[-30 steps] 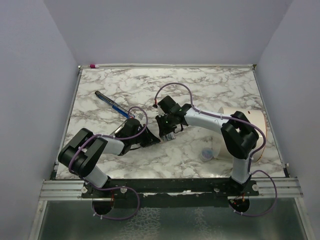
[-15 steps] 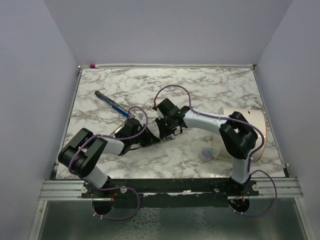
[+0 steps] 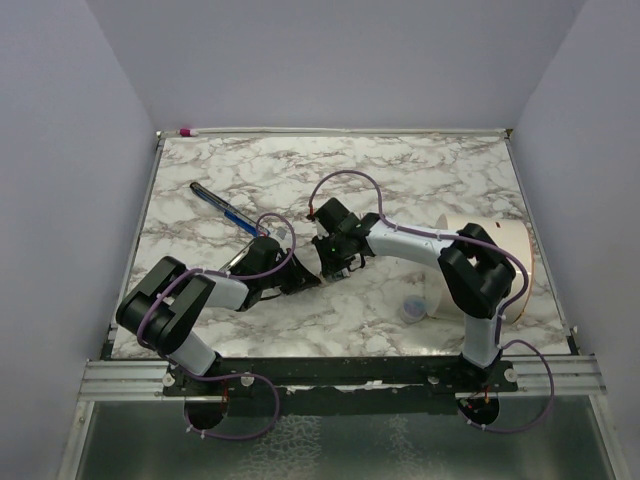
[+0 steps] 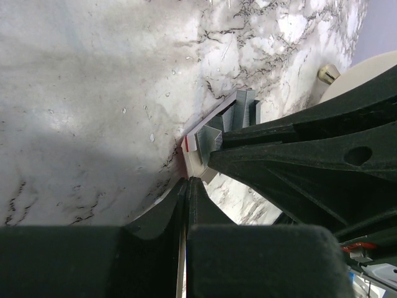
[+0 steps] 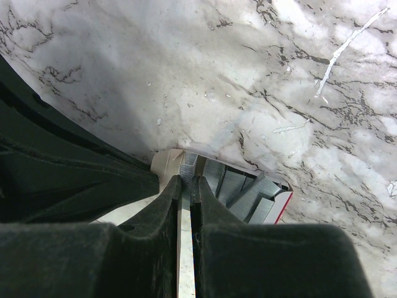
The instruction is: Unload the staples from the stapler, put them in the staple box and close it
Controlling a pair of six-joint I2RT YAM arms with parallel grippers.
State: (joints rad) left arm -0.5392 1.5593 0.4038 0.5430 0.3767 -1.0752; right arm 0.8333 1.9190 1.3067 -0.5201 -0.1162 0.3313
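In the middle of the white marbled bench (image 3: 420,170) the two arms meet; the short silvery-grey metal staples (image 4: 239,112) lie in strips inside a small white open box with red marks (image 4: 197,155). The right gripper (image 5: 185,183) has narrow jaws, pinching a grey staple strip in this box; the left gripper (image 4: 187,185) has jaws fully together, its tips at the box corner; a long blue-black stapler (image 3: 222,208) lies left, just behind the left gripper.
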